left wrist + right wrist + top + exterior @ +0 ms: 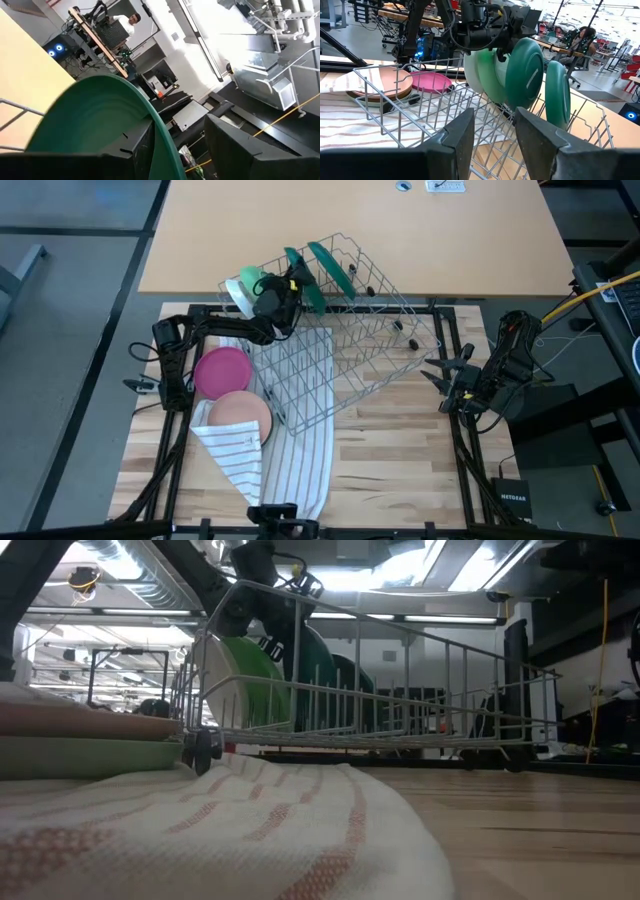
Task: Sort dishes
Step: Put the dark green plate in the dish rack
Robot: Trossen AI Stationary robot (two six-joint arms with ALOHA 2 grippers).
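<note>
A wire rack (pixel 345 355) sits on the striped cloth (pixel 295 450). At its far left end several dishes stand on edge: a light green and white plate (pixel 240 290), a dark green plate (pixel 525 72) and a second dark green plate (pixel 557 97). My left gripper (pixel 283 288) is above them, part open around the first dark green plate. A magenta plate (pixel 222 370) and a peach-pink plate (pixel 240 412) lie flat on the table left of the rack. My right gripper (pixel 432 372) waits open at the table's right edge, holding nothing. My left gripper has the upper rim (pixel 161 131) of the dark green plate loosely between its two fingers, one finger (pixel 137 150) on each side. It comes from the table's left side, slanting a little upward. The plate stands on edge, its lower part (pixel 520 105) down among the rack's wires.
The rack is skewed, its long side running from far left to near right. A tan tabletop (pixel 350 230) lies beyond the far edge. In the low view, stacked plates (pixel 80 740) lie at the left on the cloth (pixel 250 830). Bare wood (pixel 400 460) shows at the near right.
</note>
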